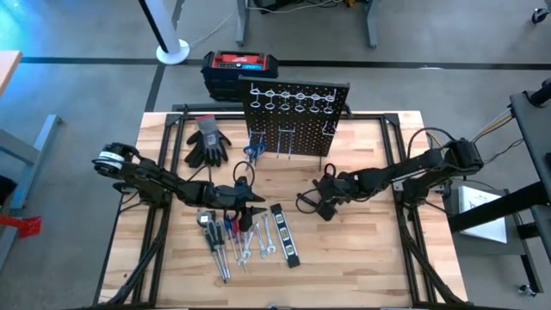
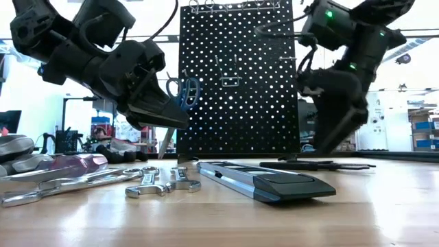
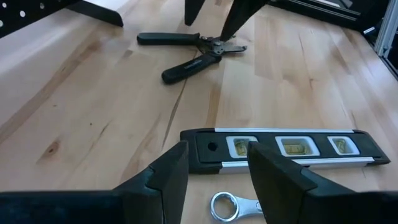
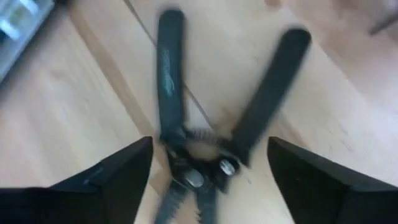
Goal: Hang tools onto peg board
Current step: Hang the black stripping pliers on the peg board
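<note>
No writing could be read. Bare desk (image 1: 362,250) lay beyond the level (image 1: 285,233). The right pincer (image 4: 208,165) was spread wide over the pliers (image 4: 205,134), gripping nothing; the left pincer (image 3: 217,177) was held part-open, empty.

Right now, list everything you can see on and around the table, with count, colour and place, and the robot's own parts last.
peg board: one, black, upright at the table's far edge
scissors: one, blue-handled, hanging on the peg board's left part
gloves: one pair, grey-black, left of the peg board
box: one, black with red top, behind the table
pliers: one, dark, flat on the table under the right gripper
level: one, black, front centre
screwdrivers and wrenches: several, red, blue and silver, left of the level
left gripper: dark, jaws apart, empty, above the level
right gripper: dark, jaws wide open over the pliers
</note>
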